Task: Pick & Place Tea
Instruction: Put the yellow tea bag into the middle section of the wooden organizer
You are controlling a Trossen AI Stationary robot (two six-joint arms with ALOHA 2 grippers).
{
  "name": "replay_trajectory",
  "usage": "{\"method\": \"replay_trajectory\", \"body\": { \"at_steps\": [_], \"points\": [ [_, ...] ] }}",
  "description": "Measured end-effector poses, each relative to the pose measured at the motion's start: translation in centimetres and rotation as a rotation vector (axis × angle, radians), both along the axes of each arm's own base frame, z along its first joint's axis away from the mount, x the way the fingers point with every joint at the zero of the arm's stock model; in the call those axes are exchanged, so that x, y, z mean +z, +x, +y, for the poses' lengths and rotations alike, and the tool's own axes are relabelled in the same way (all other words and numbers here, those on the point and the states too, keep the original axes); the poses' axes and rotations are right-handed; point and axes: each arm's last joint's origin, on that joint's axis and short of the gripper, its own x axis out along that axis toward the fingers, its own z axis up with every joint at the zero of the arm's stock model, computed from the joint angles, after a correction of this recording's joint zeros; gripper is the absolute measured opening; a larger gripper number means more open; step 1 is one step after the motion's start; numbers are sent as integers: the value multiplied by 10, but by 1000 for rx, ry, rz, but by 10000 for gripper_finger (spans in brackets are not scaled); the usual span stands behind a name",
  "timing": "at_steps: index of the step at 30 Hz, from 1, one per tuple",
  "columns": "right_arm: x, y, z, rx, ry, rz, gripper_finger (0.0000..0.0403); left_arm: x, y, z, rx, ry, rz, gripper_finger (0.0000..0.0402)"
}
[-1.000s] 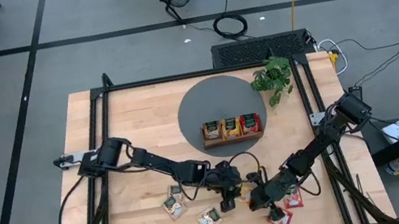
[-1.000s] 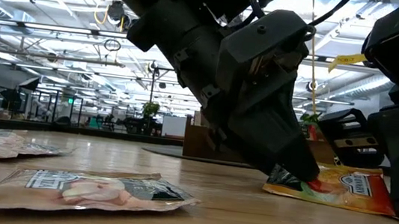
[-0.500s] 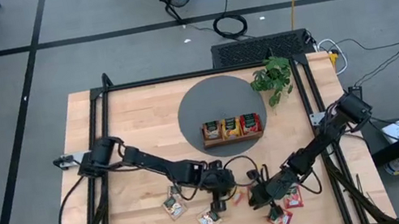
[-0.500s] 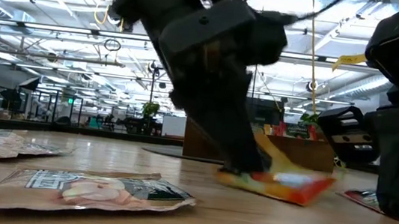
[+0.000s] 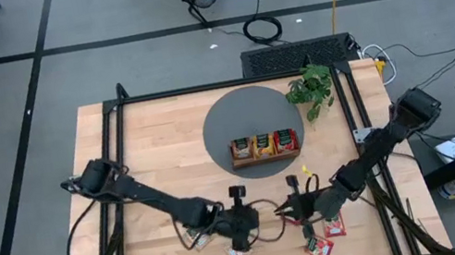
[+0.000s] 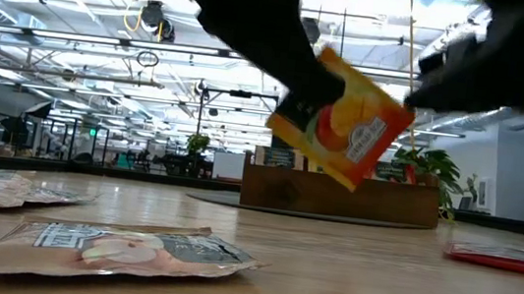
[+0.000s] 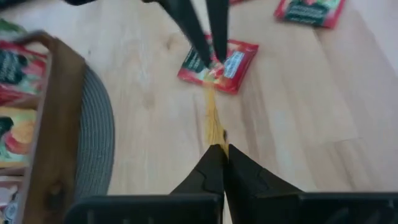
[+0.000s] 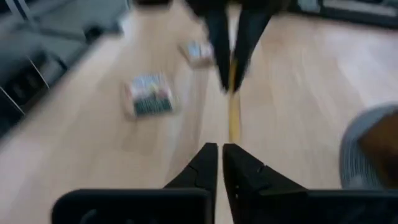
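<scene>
Left gripper (image 7: 219, 152) was clamped on the near-left corner of an orange sachet (image 6: 345, 117), fingers pinched together on its edge. We saw that sachet tilted in the air, clear of the table (image 5: 147, 151), near the front edge and a little right of centre. The right gripper (image 8: 219, 149) faced it from the right, at the sachet's other end. Whether it gripped the sachet or only stood against it, we could not tell.

Other sachets lay flat around: a pale one (image 6: 122, 250) to the near left and red ones (image 5: 319, 247) to the near right. The tray (image 5: 267, 159) sat farther back on the grey mat (image 5: 226, 118), already holding sachets in all three compartments.

We judged the step to be a handover or shared lift, with the pick done and the placing not begun. The next move, as we read it, called for one gripper alone to keep the sachet. That gripper would then carry it far to the tray and slot it on edge into the middle compartment, where the orange ones seemed to stand.
</scene>
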Motion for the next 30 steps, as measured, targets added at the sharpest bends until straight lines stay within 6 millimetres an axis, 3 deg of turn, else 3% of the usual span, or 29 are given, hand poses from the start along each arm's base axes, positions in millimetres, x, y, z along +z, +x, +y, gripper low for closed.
{"method": "replay_trajectory", "body": {
  "at_steps": [4, 11, 17, 22, 28, 30],
  "points": [
    [11, 2, -3, 3, 33, -53, 72, 1, -4, -7, 0, 13, -11, 7],
    [7, 12, -12, 39, 125, -20, 161, 2, 0, 1, 54, -6, -23, 7],
    [0, 18, -19, 22, 124, 4, 193, 3, 5, 6, 70, -20, -43, 8],
    [-8, 23, -24, -10, 115, 21, 155, 3, 5, 7, 67, -16, -44, 4],
    [-9, 25, -29, -38, 94, 17, 31, 3, 5, 7, 67, -15, -42, 7],
    [-9, 25, -29, -27, 68, 16, 12, 3, 5, 7, 68, -16, -41, 4]
  ]
}}
